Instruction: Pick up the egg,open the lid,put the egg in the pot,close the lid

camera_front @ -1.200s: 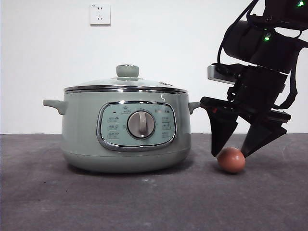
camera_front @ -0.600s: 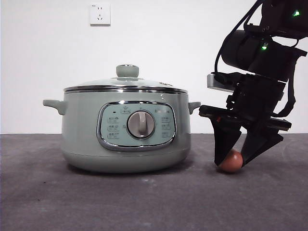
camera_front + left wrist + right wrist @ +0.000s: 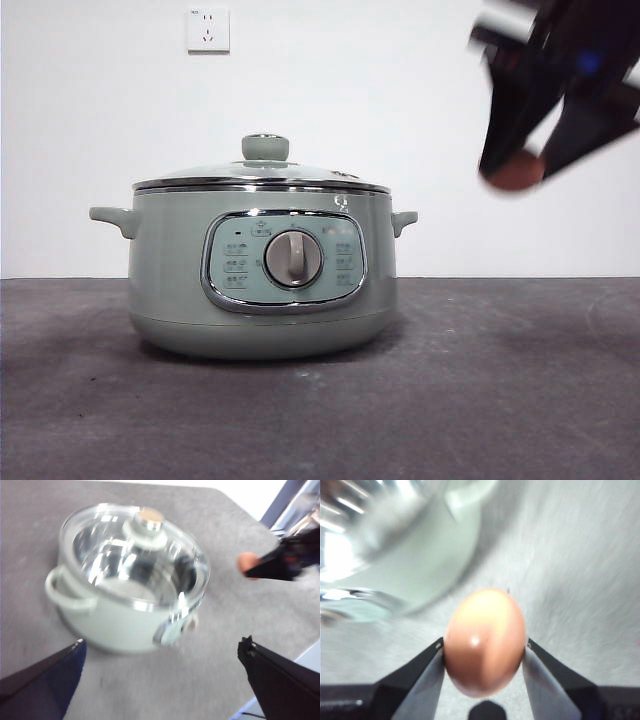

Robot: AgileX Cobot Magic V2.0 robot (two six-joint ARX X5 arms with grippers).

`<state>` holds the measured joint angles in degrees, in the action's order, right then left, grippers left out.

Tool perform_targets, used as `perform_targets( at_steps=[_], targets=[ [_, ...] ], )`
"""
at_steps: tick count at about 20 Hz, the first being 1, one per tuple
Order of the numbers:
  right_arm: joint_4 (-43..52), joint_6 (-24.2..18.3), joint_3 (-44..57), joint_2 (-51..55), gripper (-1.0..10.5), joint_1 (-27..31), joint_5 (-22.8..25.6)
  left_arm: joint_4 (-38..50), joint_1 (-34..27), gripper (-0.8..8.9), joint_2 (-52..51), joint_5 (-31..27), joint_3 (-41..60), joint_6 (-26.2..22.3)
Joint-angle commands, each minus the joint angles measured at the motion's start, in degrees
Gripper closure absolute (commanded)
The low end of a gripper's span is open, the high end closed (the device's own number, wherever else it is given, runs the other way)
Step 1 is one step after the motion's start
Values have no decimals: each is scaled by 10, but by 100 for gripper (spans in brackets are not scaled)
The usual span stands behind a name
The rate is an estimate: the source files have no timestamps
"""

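- Right now, the right tool (image 3: 512,165) is hanging high above the surface (image 3: 320,400), at about 2 o'clock from the pot (image 3: 262,275) in the front view, blurred and dark.
- Its two jaws are pressing on both sides of the egg (image 3: 485,641), which is sitting clamped between them in the right wrist view; the right tool (image 3: 485,652) is holding it well clear of the surface.
- In the front view the egg (image 3: 516,172) is showing only as a reddish-brown smudge between the jaw tips, slightly lower than the knob of the lid (image 3: 264,172).
- The pot is standing upright on the grey surface with its dial panel facing the front camera.
- The lid is sitting closed on the pot, its chrome rim lying level along the pot's top edge.
- The left tool (image 3: 160,665) is hovering over the surface near the pot (image 3: 125,615) with its jaws spread wide and gripping nothing.
- In the left wrist view the lid (image 3: 135,555) is looking glassy and reflective, and the egg (image 3: 247,562) is appearing beyond the pot, pinched in the other arm's dark jaws.
- A white wall socket (image 3: 208,30) is sitting on the wall at about 11 o'clock from the lid's knob.
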<state>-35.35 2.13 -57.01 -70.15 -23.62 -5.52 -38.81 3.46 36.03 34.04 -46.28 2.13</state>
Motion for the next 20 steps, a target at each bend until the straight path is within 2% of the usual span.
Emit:
perform_targets(
  at_steps=[1, 5, 10, 15, 20],
  targets=[
    [-11, -7, -1, 61, 959, -1, 0, 45, 34, 179, 64, -30, -35, 9],
    [-38, -7, -2, 139, 959, -1, -1, 100, 122, 179, 206, -114, -123, 4],
    [-76, -7, -2, 181, 959, -1, -5, 139, 207, 179, 386, -213, -242, -45],
    [-87, -5, -2, 197, 959, -1, -5, 154, 231, 180, 516, -244, -320, -66],
    [-87, -5, -2, 200, 959, -1, -5, 172, 240, 189, 578, -251, -324, -67]
  ],
)
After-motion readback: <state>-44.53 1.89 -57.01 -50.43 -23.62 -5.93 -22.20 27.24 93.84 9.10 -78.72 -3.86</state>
